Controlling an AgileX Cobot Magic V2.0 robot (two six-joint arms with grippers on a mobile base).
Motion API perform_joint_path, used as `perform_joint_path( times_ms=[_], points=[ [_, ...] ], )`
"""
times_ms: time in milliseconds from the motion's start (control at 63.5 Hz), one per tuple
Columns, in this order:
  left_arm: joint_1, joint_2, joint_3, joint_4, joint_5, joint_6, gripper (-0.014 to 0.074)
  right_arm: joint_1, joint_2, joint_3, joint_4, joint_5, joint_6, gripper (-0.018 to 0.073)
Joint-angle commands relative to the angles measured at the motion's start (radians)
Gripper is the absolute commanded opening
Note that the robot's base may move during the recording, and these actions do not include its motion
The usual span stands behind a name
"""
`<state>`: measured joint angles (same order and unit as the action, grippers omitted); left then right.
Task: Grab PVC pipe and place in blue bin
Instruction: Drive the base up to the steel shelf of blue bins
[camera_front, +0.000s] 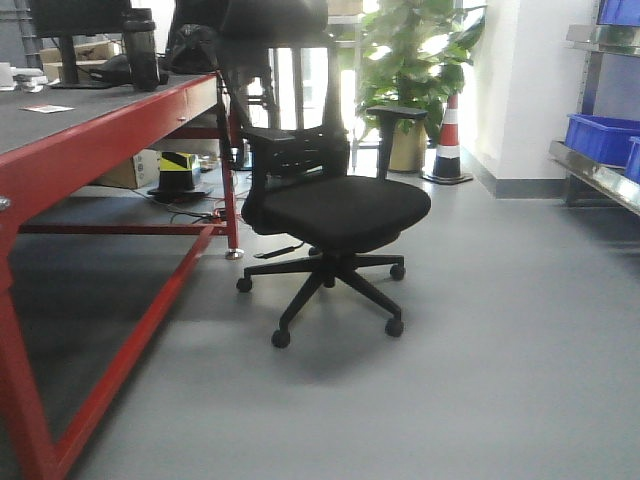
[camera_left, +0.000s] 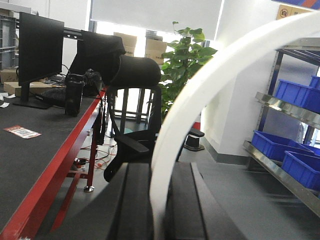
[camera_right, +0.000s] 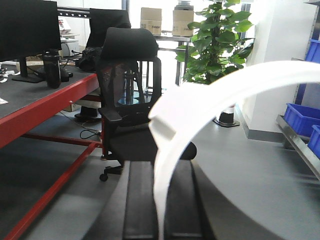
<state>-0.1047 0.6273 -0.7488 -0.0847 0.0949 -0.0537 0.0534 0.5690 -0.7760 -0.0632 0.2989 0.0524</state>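
Left claw (camera_left: 161, 167) has its two dark fingers (camera_left: 137, 200) drawn narrow onto a white PVC pipe (camera_left: 210, 85), one finger pressed to each side. The pipe rises from between them and sweeps up to the right in a curve, carried in the air above the grey floor (camera_front: 480, 350). Right claw (camera_right: 162, 167) grips the same way: two fingers tight against a white PVC pipe that arcs up and off to the right, with a small step in its wall partway along. Whether the two claws hold one pipe or two, I cannot tell.

To the right of the pipe stands a metal shelf rack (camera_left: 280, 106). From the left wrist view I count four blue bins (camera_left: 292, 95) on it, two on the upper shelf and two on the lower. One black office chair (camera_front: 335, 205) sits beside one red-framed table (camera_front: 110, 125). Beyond the chair are one leafy plant (camera_front: 415, 60), one striped traffic cone (camera_front: 448, 140) and two cardboard boxes (camera_right: 150, 20).
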Motion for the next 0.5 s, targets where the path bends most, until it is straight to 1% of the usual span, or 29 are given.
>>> perform_joint_path(
  times_ms=[0,488],
  points=[
    [0.002,-0.003,-0.002,0.001,-0.023,0.001,-0.0111,0.001,-0.005,-0.001,-0.010,-0.031,-0.002,-0.0168],
    [0.002,-0.003,-0.002,0.001,-0.023,0.001,-0.0111,0.001,-0.005,-0.001,-0.010,-0.031,-0.002,-0.0168]
  ],
)
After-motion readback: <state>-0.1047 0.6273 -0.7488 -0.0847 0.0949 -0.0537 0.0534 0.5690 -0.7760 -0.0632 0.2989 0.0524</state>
